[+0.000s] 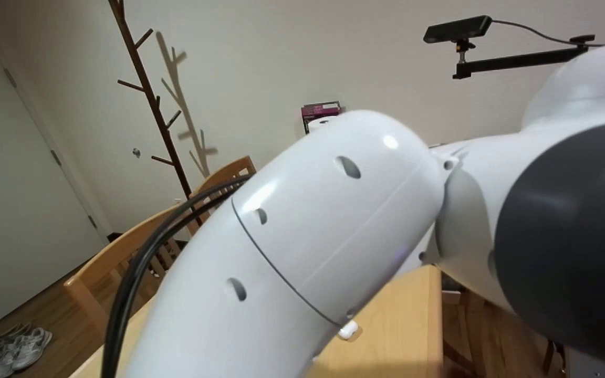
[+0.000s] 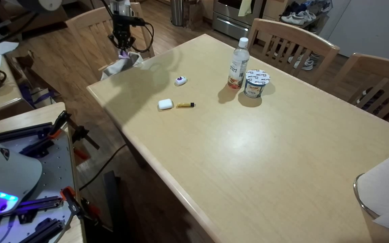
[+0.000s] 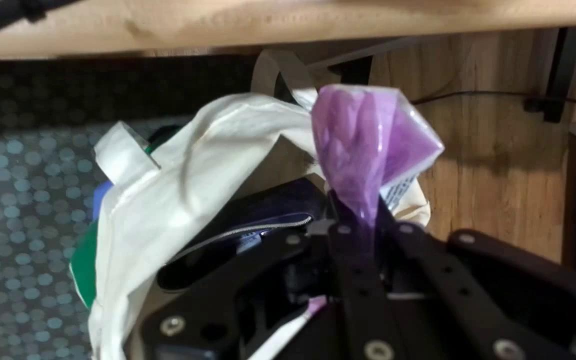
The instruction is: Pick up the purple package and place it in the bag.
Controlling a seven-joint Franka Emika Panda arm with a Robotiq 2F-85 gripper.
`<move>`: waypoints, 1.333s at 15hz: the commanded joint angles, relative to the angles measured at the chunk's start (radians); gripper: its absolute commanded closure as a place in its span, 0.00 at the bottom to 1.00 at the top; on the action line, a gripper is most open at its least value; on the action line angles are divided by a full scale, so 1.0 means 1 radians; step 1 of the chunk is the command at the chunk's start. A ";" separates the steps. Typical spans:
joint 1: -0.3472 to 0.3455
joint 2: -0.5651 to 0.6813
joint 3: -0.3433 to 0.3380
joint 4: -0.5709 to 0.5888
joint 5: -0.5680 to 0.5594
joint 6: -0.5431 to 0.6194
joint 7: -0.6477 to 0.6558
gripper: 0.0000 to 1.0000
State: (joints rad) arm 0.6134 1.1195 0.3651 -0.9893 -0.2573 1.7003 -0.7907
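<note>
Gripper (image 3: 360,215) pinches package (image 3: 350,135) by bunched end, likely leaving bulk free. Package over bag (image 3: 168,195) rim, at table (image 2: 265,175) edge near corner; bag mouth gapes, presumably for top loading.

Indoor light, apparently from above. In an exterior view, bright glare patch mid tabletop (image 2: 243,140), broad shadow at its left corner, floor (image 2: 91,114) below v. dim, blue LEDs (image 2: 1,195) glowing. In an exterior view, hard highlights on white arm (image 1: 334,210), coat rack (image 1: 147,86) shadow on wall (image 1: 260,68). Wrist view: bit soft; spotted surface (image 3: 28,210) darker nr tabletop edge; purple pkg (image 3: 350,135) shiny w/ highlights.
</note>
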 commanded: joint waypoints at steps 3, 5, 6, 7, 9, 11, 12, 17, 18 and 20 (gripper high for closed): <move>0.036 0.159 0.016 0.234 -0.015 -0.080 -0.320 0.91; 0.037 0.202 0.017 0.276 -0.011 -0.082 -0.439 0.91; 0.037 0.218 0.019 0.291 -0.010 -0.076 -0.496 0.91; 0.036 0.233 0.020 0.303 -0.010 -0.065 -0.553 0.91; 0.053 0.239 -0.022 0.300 0.035 -0.052 -0.670 0.91; 0.059 0.249 -0.036 0.314 0.049 -0.064 -0.731 0.92; 0.062 0.253 -0.043 0.320 0.055 -0.071 -0.748 0.91; 0.083 0.264 -0.093 0.349 0.083 -0.111 -0.691 0.64; 0.086 0.267 -0.102 0.360 0.090 -0.112 -0.674 0.58; 0.090 0.270 -0.115 0.382 0.104 -0.116 -0.643 0.45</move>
State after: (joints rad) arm 0.6851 1.3503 0.2725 -0.7054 -0.1869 1.6268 -1.4790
